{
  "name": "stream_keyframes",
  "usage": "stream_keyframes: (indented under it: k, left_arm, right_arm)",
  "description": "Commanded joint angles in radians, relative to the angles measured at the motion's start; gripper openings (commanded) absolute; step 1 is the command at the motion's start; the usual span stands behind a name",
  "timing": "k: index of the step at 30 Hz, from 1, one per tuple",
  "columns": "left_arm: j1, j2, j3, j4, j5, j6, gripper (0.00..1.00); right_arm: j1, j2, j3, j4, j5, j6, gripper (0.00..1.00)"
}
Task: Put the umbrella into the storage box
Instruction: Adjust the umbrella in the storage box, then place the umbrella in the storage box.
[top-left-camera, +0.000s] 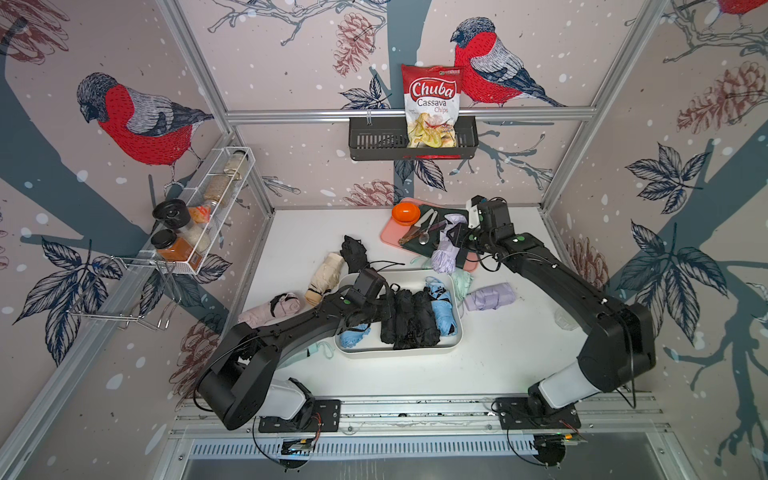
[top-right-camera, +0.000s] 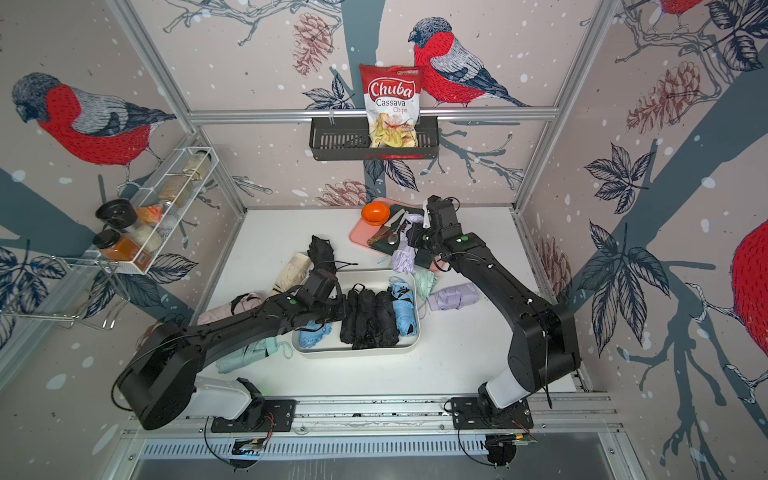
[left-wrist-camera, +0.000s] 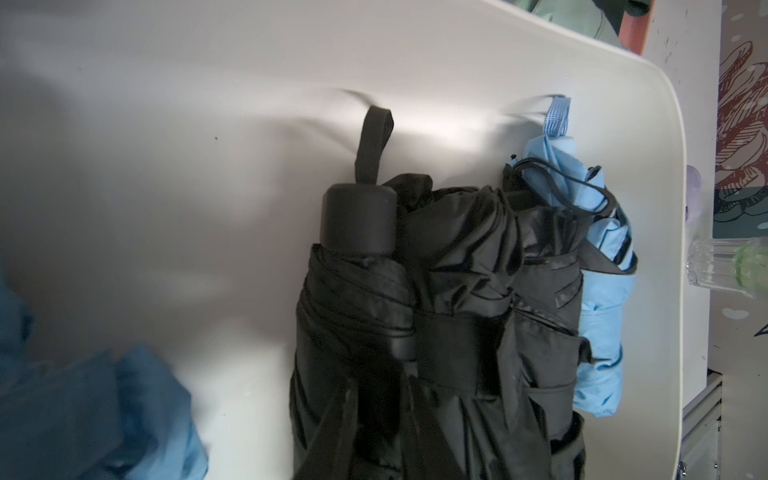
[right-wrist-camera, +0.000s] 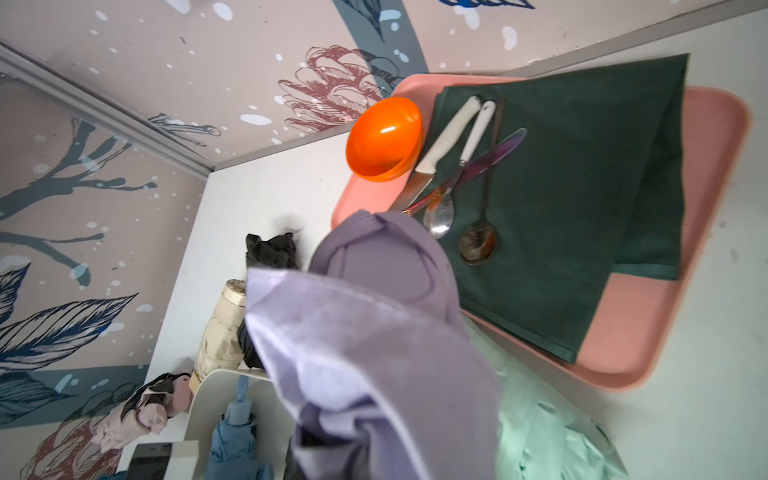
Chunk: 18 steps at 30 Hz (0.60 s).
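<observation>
The cream-white storage box (top-left-camera: 399, 353) (top-right-camera: 357, 352) sits mid-table and holds several black folded umbrellas (top-left-camera: 409, 320) and two light-blue ones (top-left-camera: 442, 311). My left gripper (top-left-camera: 376, 309) (left-wrist-camera: 382, 415) reaches into the box and is partly open over a black umbrella (left-wrist-camera: 357, 270) lying on the box floor (left-wrist-camera: 166, 187). Beyond the box, my right gripper (top-left-camera: 451, 245) (right-wrist-camera: 374, 436) is shut on a lilac umbrella (top-left-camera: 442, 257) (right-wrist-camera: 365, 332), which hangs over the edge of the pink tray. Its fabric hides the fingertips.
More umbrellas lie around the box: beige (top-left-camera: 326, 276), black (top-left-camera: 353, 249), pink (top-left-camera: 270, 309), mint (top-left-camera: 461, 282) and lilac (top-left-camera: 490, 297). The pink tray (top-left-camera: 388, 237) carries a green cloth, cutlery and an orange bowl (top-left-camera: 406, 212). A clear glass (top-left-camera: 567, 320) stands at the right.
</observation>
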Motion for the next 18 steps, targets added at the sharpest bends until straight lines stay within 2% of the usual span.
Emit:
stream_keyframes:
  k: [1,8,18]
  left_arm:
    - [-0.005,-0.002,-0.007,0.005,0.018,0.002,0.22]
    - [-0.005,-0.009,-0.023,0.022,0.027,0.002,0.21]
    - [-0.006,-0.02,-0.038,0.045,0.047,0.011,0.19]
  right_arm:
    - [0.04,0.016,-0.005,0.107,-0.039,0.008,0.25]
    - [0.15,0.133,0.014,0.231,-0.061,0.025,0.21]
    - [0.271,0.334,0.156,0.25,-0.022,0.023,0.18]
